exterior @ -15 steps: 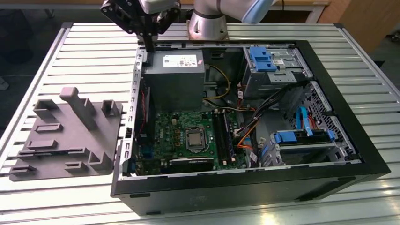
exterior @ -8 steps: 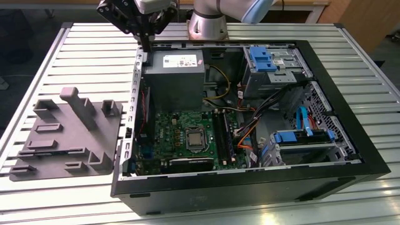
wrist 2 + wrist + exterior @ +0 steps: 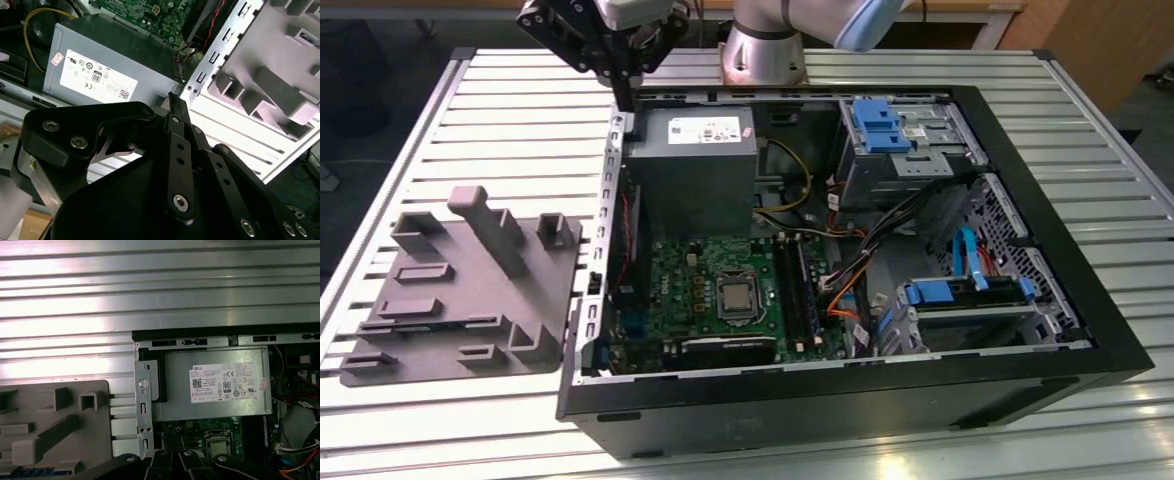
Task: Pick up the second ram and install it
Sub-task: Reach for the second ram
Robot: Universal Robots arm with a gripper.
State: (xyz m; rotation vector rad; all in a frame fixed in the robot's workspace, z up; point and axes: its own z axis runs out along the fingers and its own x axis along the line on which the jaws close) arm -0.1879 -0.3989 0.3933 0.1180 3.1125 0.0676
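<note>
My gripper (image 3: 627, 98) hangs above the far corner of the open computer case (image 3: 1014, 390), beside the grey power supply (image 3: 691, 160). Its fingers meet in one thin tip with nothing between them; in the second wrist view the gripper (image 3: 172, 99) looks shut over the case wall. On the exterior view's left lies the grey moulded tray (image 3: 467, 300). In the first wrist view a narrow bluish strip (image 3: 30, 471) sits in a slot of the tray (image 3: 55, 405); I cannot tell whether it is the second ram. The long memory sockets (image 3: 797, 290) run along the green motherboard (image 3: 700, 280).
Orange and blue cables (image 3: 847, 300) and blue drive brackets (image 3: 947, 292) fill the case's side on the exterior view's right. The case's metal wall (image 3: 610, 200) stands between tray and motherboard. The slatted aluminium table (image 3: 480, 120) extends around both. The arm's base (image 3: 767, 50) stands behind the case.
</note>
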